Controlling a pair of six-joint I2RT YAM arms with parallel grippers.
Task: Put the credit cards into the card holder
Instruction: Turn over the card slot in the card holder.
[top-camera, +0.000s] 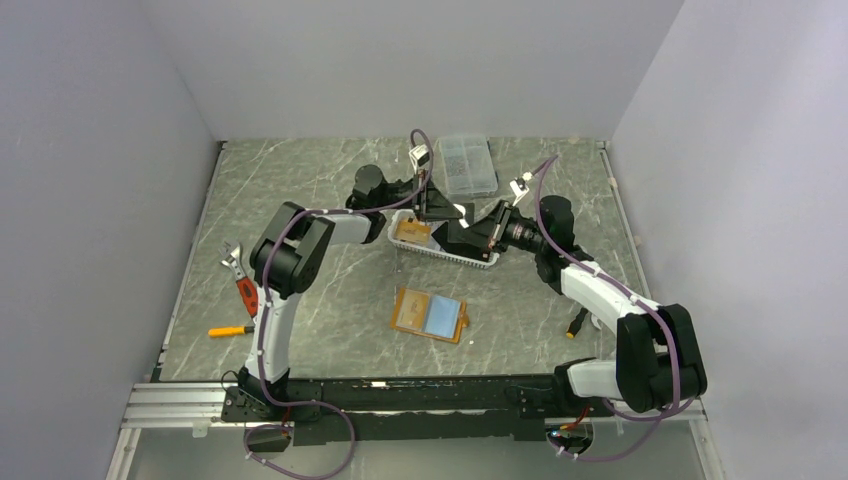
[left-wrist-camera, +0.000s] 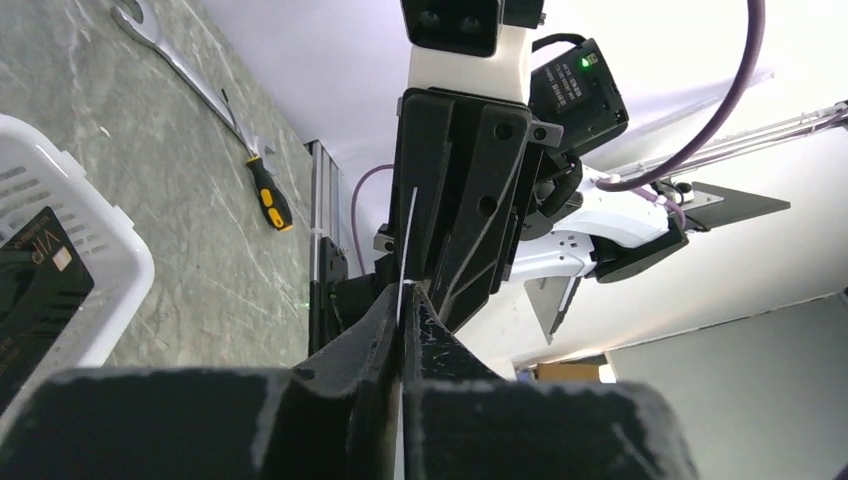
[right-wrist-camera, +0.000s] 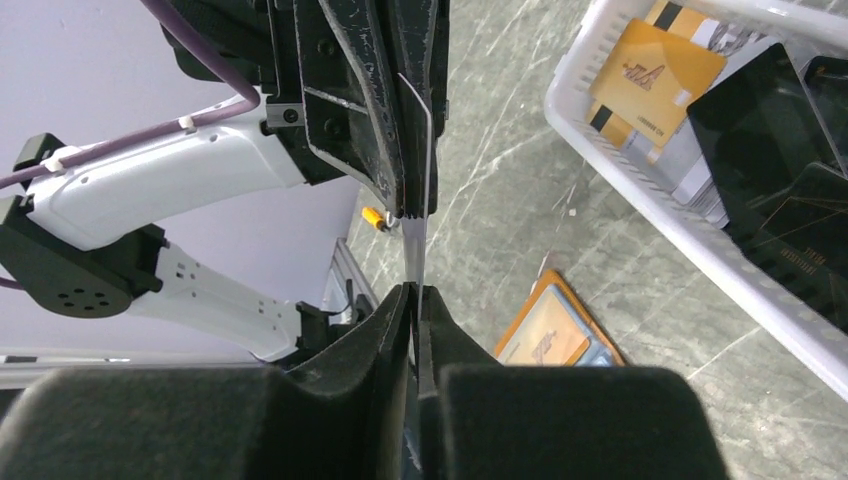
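1. Two tools lie at the far left of the table (top-camera: 300, 180): a red-handled wrench (top-camera: 240, 283) and, nearer the arm bases, a yellow screwdriver (top-camera: 230, 330).
2. Left gripper (left-wrist-camera: 402, 297): its fingers are pressed almost together on one edge of the held card (left-wrist-camera: 409, 240). The card is edge-on to this wrist camera and raised off the table, close by the white basket (top-camera: 445, 254).
3. The white basket sits near mid-table. A black card (left-wrist-camera: 35, 295) and an orange-gold card (right-wrist-camera: 655, 65) lie inside it.
4. Card holder (top-camera: 430, 315): it lies open and flat on the table, nearer the arm bases than the basket and apart from it. The pale blue lining faces up, and an orange card (top-camera: 411, 309) lies on its left half.
5. Right gripper (right-wrist-camera: 416, 292): its jaws are closed thin on the opposite edge of the held card, tip to tip with the left gripper, so both pinch it.
6. A clear compartment box (top-camera: 467, 165) sits just beyond the basket, toward the back wall.
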